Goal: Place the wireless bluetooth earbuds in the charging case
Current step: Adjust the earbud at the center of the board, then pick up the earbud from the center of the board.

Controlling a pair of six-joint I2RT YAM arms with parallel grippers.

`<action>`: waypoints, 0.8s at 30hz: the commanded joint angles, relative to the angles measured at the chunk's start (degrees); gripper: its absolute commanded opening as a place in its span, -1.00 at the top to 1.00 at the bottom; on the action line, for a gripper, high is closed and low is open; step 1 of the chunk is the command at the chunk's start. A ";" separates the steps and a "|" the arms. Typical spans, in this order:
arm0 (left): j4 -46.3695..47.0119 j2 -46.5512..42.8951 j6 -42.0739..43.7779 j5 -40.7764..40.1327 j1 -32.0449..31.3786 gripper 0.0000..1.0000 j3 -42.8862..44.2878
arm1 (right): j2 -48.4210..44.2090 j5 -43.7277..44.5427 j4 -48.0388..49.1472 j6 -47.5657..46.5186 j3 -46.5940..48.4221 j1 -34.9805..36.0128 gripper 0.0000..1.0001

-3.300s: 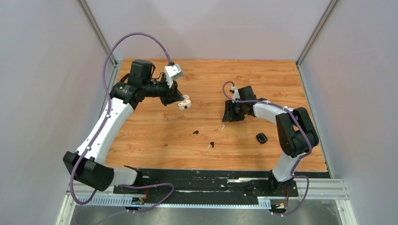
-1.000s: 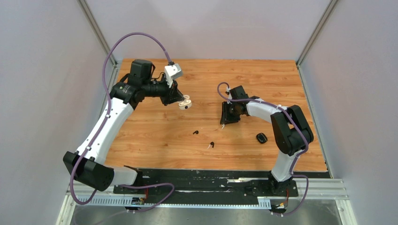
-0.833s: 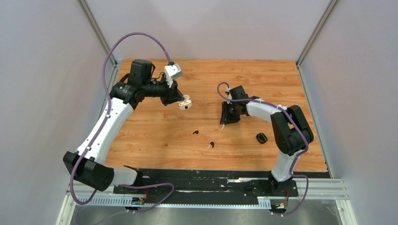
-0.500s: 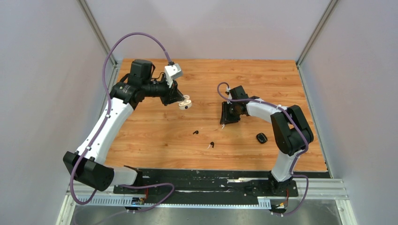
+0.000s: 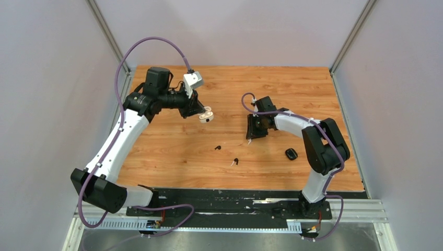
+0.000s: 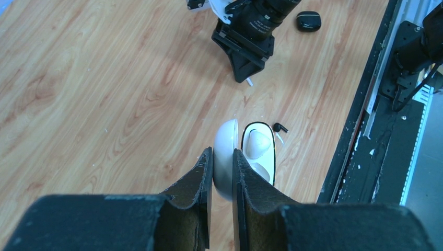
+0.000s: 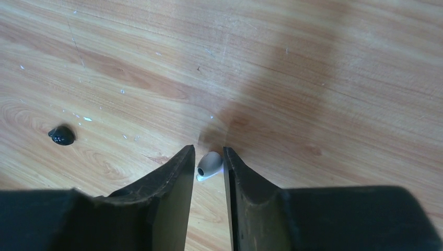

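The right gripper (image 7: 208, 151) points down at the table (image 7: 313, 63). Its jaws are drawn narrow, with a white earbud (image 7: 210, 164) lying between the tips. I cannot tell whether the pads already pinch it.

The bud looks feather-light, hard and glossy, so a skewed squeeze would likely squirt it out. It is best taken across the rounded head, leaving the stem free.

At nine o'clock from it lies a black earbud (image 7: 62, 135). From above, a black case (image 5: 291, 153) sits at four o'clock.

Toward nine o'clock across the table, the left gripper (image 6: 222, 152) is clamped on the lid of the open white charging case (image 6: 226, 137), held above the wood. Its fingers hide the case's lower part. Whether a bud already sits in its cavity is hard to make out.
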 commanded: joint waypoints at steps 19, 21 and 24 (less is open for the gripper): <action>2.57 -1.35 -0.88 1.52 0.29 1.00 -0.10 | -2.19 2.53 -2.13 -1.88 -1.74 1.22 0.30; 2.51 -1.41 -0.98 1.46 0.24 1.00 -0.20 | -1.77 2.41 -1.92 -1.86 -1.49 1.22 0.31; 2.41 -1.77 -0.96 1.39 0.22 1.00 -0.53 | -1.08 1.99 -1.93 -1.87 -1.23 1.22 0.36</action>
